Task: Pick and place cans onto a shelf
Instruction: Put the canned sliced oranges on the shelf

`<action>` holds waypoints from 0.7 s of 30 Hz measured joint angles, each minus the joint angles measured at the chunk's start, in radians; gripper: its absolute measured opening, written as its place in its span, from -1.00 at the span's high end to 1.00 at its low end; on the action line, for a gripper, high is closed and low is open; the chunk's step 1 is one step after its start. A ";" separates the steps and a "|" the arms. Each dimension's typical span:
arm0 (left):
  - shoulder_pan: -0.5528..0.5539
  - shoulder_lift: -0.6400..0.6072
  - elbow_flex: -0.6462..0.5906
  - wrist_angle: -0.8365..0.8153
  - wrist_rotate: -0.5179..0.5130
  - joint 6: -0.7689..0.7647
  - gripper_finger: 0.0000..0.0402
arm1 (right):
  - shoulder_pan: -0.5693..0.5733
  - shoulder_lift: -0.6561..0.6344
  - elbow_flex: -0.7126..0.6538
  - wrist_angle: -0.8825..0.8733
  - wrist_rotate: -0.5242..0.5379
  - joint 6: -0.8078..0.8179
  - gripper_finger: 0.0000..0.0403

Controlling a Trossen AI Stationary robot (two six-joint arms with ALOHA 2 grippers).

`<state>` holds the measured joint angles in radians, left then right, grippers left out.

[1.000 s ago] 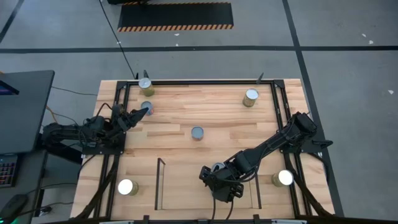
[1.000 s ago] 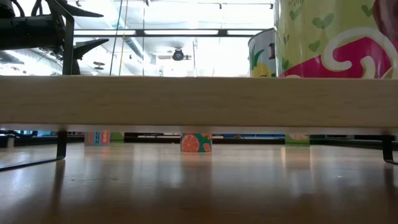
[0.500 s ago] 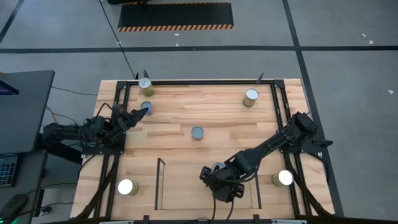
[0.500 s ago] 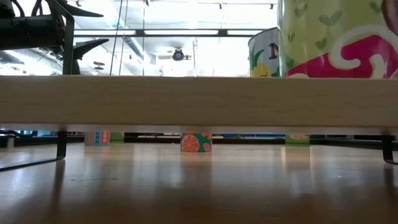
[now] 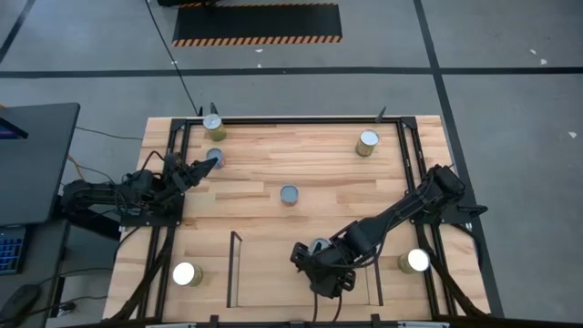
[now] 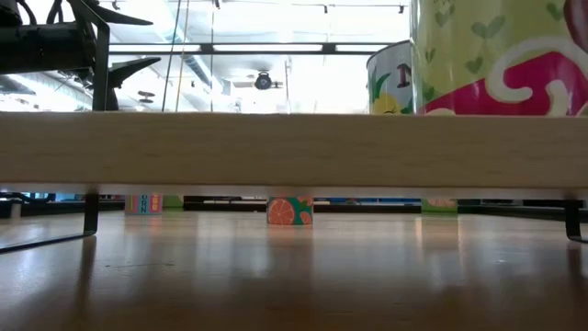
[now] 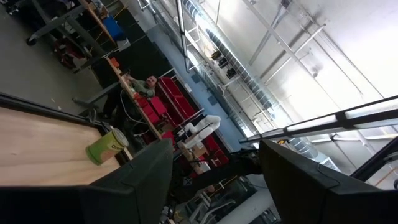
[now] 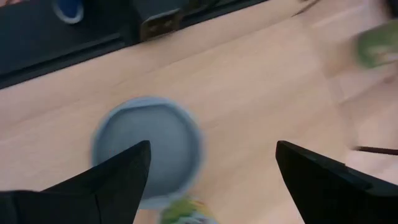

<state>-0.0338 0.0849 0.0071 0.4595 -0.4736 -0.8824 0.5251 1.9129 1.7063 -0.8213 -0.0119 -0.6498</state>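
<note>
Change: barely anything since a second ago; right gripper [image 5: 314, 267] has edged slightly toward the frame's lower left, left arm unmoved.
Right fingers: spread wide, holding nothing; in the right wrist view one dark finger [image 8: 99, 183] shows at lower left, the other at lower right.
Can at right gripper: grey-blue-topped can [image 8: 148, 147] upright on the wood, long axis vertical, round lid facing the camera, green-yellow label showing at its base; it lies behind the lower-left fingertip, not between the fingers, apart from both.
Shelf: light-wood bay [image 5: 273, 264] edged by black rods, lower centre of the high view; this can [image 5: 319, 245] stands in it.
Left fingers: left gripper [image 5: 211, 163] parted and empty, at upper left of the high view, just beside a grey-topped can [image 5: 215, 156].
Other cans: upright at back left [image 5: 212, 123], back right [image 5: 367, 141], table centre [image 5: 289, 194]; bright white tops at lower left [image 5: 185, 273] and lower right [image 5: 416, 261].
</note>
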 joint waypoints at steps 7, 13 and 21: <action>0.000 0.000 0.000 0.000 0.000 -0.034 -0.22 | 0.000 -0.002 0.265 -0.159 0.026 0.150 -0.76; 0.000 0.000 0.000 0.000 0.037 -0.050 -0.22 | -0.052 -0.005 0.464 -0.315 0.188 0.511 -0.73; 0.000 0.000 0.000 0.000 0.044 -0.050 -0.22 | -0.201 -0.004 0.514 -0.403 0.426 0.775 -0.72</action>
<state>-0.0340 0.0851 0.0071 0.4595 -0.4297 -0.9321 0.3240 1.9087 2.2207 -1.2244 0.4137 0.1250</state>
